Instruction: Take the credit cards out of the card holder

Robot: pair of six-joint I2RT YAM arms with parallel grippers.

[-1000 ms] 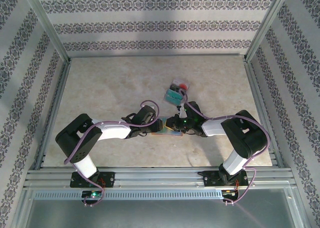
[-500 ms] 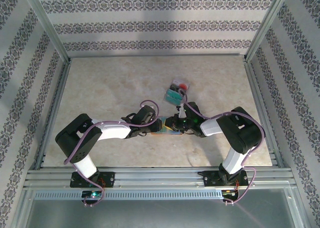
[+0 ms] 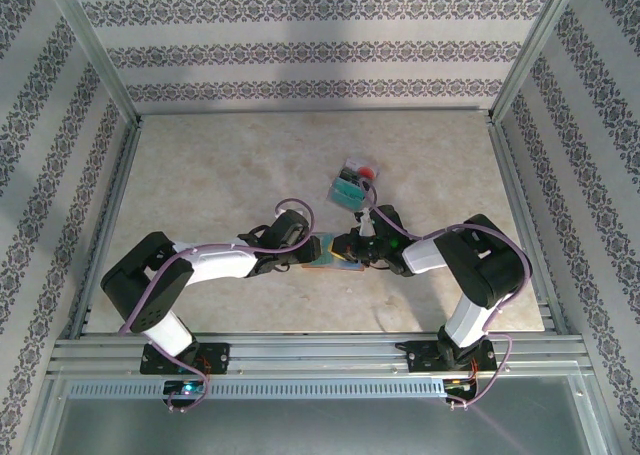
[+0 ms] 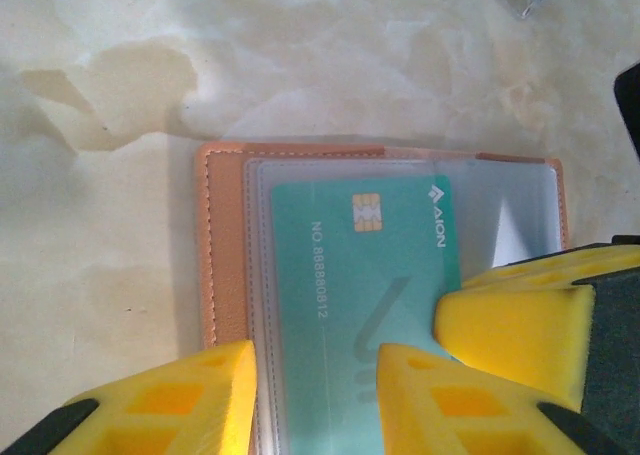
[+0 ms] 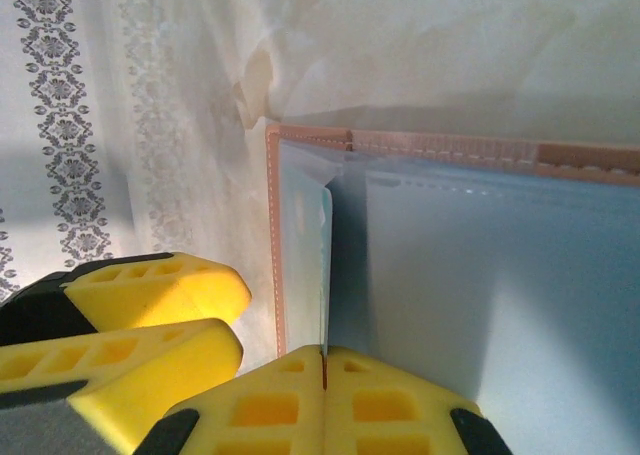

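Observation:
The brown card holder (image 4: 222,245) lies open on the table, also seen in the top view (image 3: 336,261) between the two wrists. A teal credit card (image 4: 375,265) with a gold chip sits in its clear pocket. My left gripper (image 4: 315,375) is open, its yellow fingers (image 4: 170,400) standing apart over the pocket's edge and the card. My right gripper (image 5: 323,360) is shut on the thin edge of the teal credit card (image 5: 326,265), which stands edge-on out of the card holder (image 5: 450,150). One right finger shows beside the card's corner in the left wrist view.
A small clear box of teal cards (image 3: 349,185), with something red (image 3: 367,172) in it, lies just beyond the holder. Patterned walls and metal rails (image 3: 300,350) bound the pale marble table (image 3: 200,165). Both forearms meet close together over the holder.
My right jaws have closed the last bit onto the card's edge, and the right arm has shifted slightly. The left arm's elbow has dropped a little; its jaws keep their width.

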